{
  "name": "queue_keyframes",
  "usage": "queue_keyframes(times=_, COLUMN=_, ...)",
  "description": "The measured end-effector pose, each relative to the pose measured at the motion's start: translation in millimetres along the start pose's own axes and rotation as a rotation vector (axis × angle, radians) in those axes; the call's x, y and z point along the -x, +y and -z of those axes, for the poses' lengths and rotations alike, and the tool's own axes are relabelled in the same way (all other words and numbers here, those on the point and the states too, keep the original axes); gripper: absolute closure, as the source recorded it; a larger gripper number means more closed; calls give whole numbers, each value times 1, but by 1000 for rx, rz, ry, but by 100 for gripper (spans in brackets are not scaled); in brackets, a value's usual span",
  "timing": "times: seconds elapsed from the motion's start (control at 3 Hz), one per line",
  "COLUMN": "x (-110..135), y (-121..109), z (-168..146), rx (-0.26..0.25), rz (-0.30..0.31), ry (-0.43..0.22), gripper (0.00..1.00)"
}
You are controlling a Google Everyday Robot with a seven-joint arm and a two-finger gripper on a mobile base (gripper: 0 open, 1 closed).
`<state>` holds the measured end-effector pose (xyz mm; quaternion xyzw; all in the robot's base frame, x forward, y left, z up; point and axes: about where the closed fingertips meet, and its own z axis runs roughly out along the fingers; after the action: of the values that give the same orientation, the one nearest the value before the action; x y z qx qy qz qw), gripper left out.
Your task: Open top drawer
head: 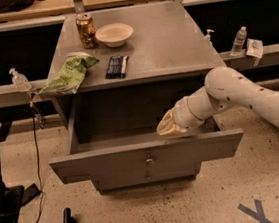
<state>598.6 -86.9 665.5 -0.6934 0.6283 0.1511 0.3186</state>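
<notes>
The top drawer [105, 163] of the grey cabinet stands pulled out, its wide flat front panel toward me with a small round knob [149, 159] at centre. The inside looks dark and bare where I can see it. My gripper [165, 126] comes in from the right on the white arm [238, 92]. It sits inside the open drawer, just behind the front panel and right of centre. Its tip is a pale yellowish shape resting near the panel's top edge.
On the cabinet top [167, 45] are a can [86, 31], a white bowl [114, 34], a green chip bag [67, 75] overhanging the left edge and a dark snack bar [117, 66]. Bottles [19, 79] [238, 41] stand on side ledges. A lower drawer knob [148, 175] shows below.
</notes>
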Motion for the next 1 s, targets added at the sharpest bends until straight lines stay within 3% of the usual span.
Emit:
queue_keyframes(times=0.33, x=-1, y=27, z=3, rx=79, rz=23, ry=57, gripper=100)
queue_keyframes(times=0.67, x=0, y=46, z=16, rx=109, rz=42, ry=97, gripper=100)
queue_keyframes(times=1.0, x=1, y=55, z=34, rx=83, rz=20, ry=92, gripper=100)
